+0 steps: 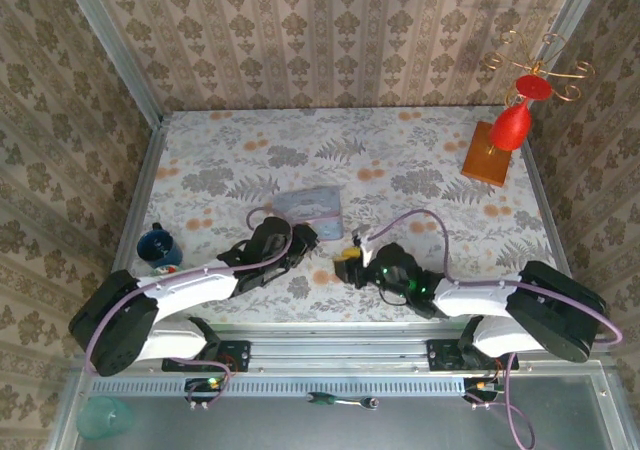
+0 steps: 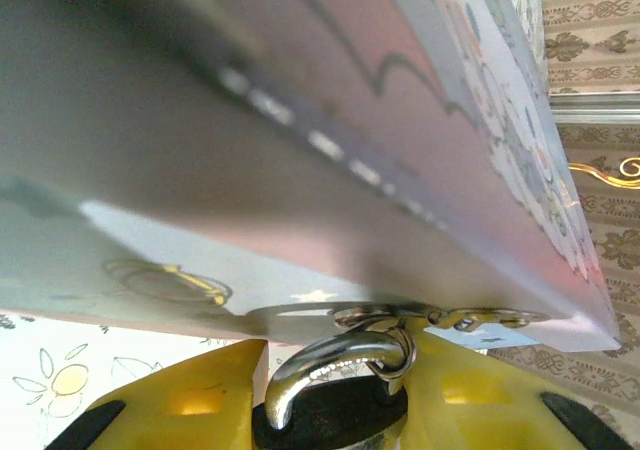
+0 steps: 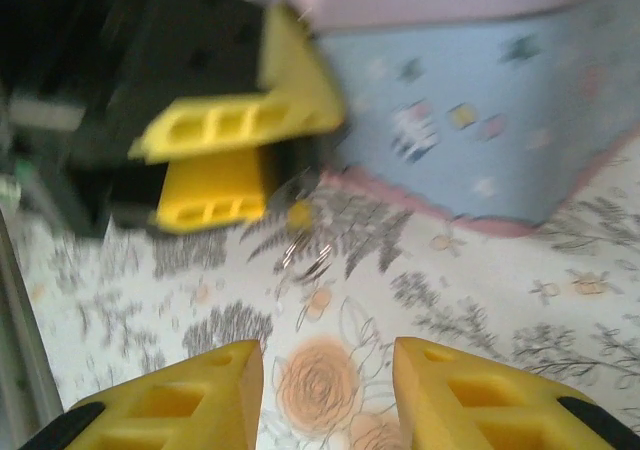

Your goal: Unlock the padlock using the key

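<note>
Now the left hand clamps the tiny padlock, steadying it where its shackle hooks through the hasp of the pastel tin box, while the right hand hangs opposite, partly open, nothing held, likely lining up an approach.

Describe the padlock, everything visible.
The padlock is small, with a dark body and a shiny silvery curved shackle. The shackle looks closed and passes through a metal loop on the edge of the pastel tin box. The left hand grips the body between yellow fingers. Its lower part is out of frame.
</note>
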Robot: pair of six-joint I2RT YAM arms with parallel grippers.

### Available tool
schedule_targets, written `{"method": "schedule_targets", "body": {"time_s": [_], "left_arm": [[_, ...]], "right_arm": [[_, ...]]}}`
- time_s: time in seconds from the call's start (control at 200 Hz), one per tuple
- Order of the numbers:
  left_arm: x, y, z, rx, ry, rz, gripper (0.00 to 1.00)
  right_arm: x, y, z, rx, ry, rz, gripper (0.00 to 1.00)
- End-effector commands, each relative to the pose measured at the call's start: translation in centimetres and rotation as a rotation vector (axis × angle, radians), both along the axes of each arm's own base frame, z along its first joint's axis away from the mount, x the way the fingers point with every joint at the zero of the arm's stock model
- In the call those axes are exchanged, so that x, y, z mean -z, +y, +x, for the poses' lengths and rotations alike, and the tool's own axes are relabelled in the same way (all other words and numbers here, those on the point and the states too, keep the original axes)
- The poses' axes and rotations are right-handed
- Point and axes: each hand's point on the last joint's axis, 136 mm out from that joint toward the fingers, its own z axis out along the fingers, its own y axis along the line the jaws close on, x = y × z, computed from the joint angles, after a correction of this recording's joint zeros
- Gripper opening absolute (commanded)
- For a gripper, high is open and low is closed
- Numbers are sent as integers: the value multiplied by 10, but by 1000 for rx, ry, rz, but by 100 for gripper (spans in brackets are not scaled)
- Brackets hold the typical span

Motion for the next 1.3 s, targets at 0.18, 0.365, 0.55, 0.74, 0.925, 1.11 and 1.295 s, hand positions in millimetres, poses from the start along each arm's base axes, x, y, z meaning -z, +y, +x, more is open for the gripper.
{"method": "schedule_targets", "body": {"time_s": [0.18, 0.365, 0.55, 0.74, 0.925, 1.11, 1.295], "left_arm": [[-19, 2, -1, 10, -34, -3, 0], [-21, 2, -3, 20, -37, 16, 0], [-21, 3, -5, 20, -37, 18, 0], [-24, 0, -5, 30, -46, 17, 0], [-24, -2, -7, 37, -48, 14, 0], [-23, -4, -7, 41, -47, 16, 0], [-22, -8, -7, 49, -44, 16, 0]], "right_arm": [[-4, 10, 9, -10, -412, -208, 45], [-11, 22, 9, 8, -506, -221, 47], [-12, 35, 10, 5, -557, -265, 48], [-10, 42, 17, 46, -556, -274, 47], [-2, 43, 23, 80, -544, -290, 45], [3, 44, 23, 81, -531, -291, 39], [4, 45, 23, 78, -526, -284, 30]]}}
